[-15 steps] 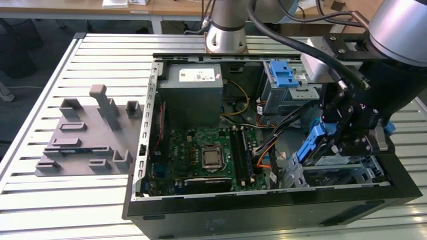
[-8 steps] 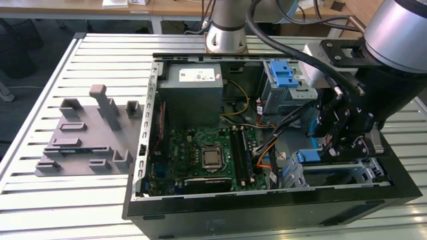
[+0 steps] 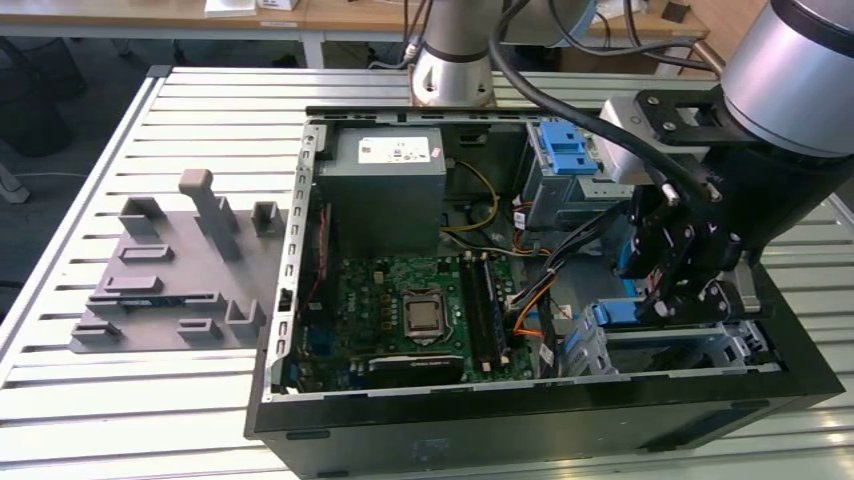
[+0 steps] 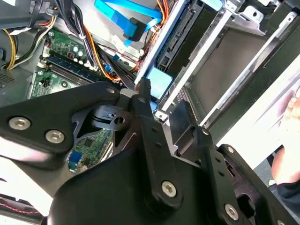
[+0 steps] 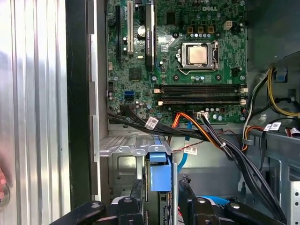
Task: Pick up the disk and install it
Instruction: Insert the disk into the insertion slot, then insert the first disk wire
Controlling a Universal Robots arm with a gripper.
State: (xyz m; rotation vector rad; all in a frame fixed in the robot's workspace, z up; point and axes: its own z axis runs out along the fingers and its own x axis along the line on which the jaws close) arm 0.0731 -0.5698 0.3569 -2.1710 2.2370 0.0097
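Observation:
The disk (image 5: 159, 172) stands on edge in the metal drive cage (image 5: 123, 149) at the front corner of the open computer case (image 3: 534, 420), on the exterior view's right. Its blue rail end (image 3: 615, 313) faces the motherboard. My gripper (image 5: 161, 190) reaches down into the cage, one black finger on each side of the disk, shut on it. In the second wrist view the blue end of the disk (image 4: 158, 80) shows just past a fingertip (image 4: 143, 89), against the cage's metal rails. The disk's label is hidden.
Black and orange cables (image 5: 211, 136) run beside the cage. The motherboard (image 3: 414, 310) and a grey power supply box (image 3: 387, 190) fill the case. A blue latch piece (image 3: 571, 155) sits on the upper bay. A grey fixture (image 3: 174, 270) lies on the slatted table. A hand (image 4: 283, 164) is nearby.

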